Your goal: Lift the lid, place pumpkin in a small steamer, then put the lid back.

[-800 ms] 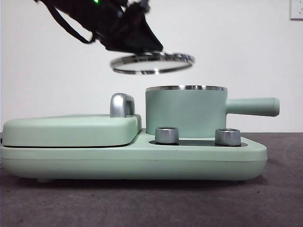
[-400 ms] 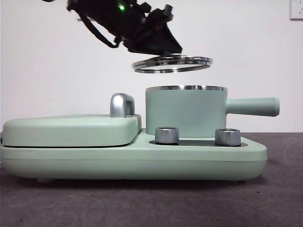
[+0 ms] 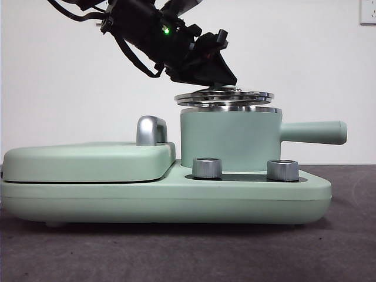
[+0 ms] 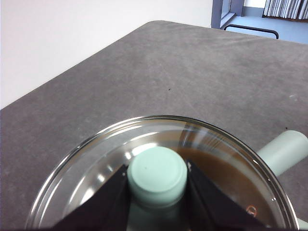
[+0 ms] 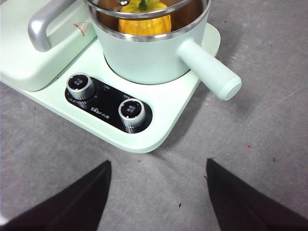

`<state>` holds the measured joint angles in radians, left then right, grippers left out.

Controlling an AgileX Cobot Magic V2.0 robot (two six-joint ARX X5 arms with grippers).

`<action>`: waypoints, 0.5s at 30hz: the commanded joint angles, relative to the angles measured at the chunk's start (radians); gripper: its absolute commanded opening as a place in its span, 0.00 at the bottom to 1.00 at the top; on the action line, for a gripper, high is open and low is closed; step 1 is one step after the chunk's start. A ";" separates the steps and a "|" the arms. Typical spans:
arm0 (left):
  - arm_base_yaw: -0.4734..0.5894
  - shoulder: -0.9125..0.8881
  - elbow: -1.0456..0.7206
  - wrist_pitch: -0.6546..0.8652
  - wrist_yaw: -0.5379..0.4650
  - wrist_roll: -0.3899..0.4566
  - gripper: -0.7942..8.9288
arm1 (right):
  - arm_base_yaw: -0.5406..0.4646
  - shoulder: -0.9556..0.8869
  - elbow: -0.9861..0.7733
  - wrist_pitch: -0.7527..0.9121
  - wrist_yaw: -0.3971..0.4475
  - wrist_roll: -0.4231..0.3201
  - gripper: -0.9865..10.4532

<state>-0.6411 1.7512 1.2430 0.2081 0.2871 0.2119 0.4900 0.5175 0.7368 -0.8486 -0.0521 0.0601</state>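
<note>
My left gripper point(image 3: 216, 81) is shut on the mint-green knob point(image 4: 157, 174) of the glass lid point(image 3: 224, 97). It holds the lid almost level, right over the steel rim of the small steamer point(image 3: 229, 140); I cannot tell if they touch. The pumpkin point(image 5: 144, 20) sits inside the steamer point(image 5: 149, 55), seen through the lid point(image 5: 195, 6) in the right wrist view. The steamer's long handle point(image 4: 284, 151) sticks out to the side. My right gripper point(image 5: 156, 192) is open and empty, above the table in front of the unit.
The steamer stands on a mint-green cooker base point(image 3: 164, 200) with two steel dials point(image 3: 207, 167) point(image 3: 282, 170). The flat griddle cover point(image 3: 88, 161) with its steel handle point(image 3: 151, 130) lies to the left. Dark grey table all round.
My left gripper has carried the lid rightward and down, from well above and left of the steamer to right over its rim.
</note>
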 commanded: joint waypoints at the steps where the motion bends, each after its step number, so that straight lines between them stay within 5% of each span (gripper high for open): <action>1: -0.010 0.026 0.035 0.050 0.005 0.010 0.09 | 0.005 0.002 0.004 0.009 0.001 0.011 0.36; 15: -0.015 0.050 0.035 0.051 0.029 -0.019 0.09 | 0.005 0.003 0.004 0.008 0.002 0.011 0.36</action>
<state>-0.6464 1.7851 1.2438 0.2352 0.3115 0.2085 0.4900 0.5175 0.7368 -0.8486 -0.0521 0.0601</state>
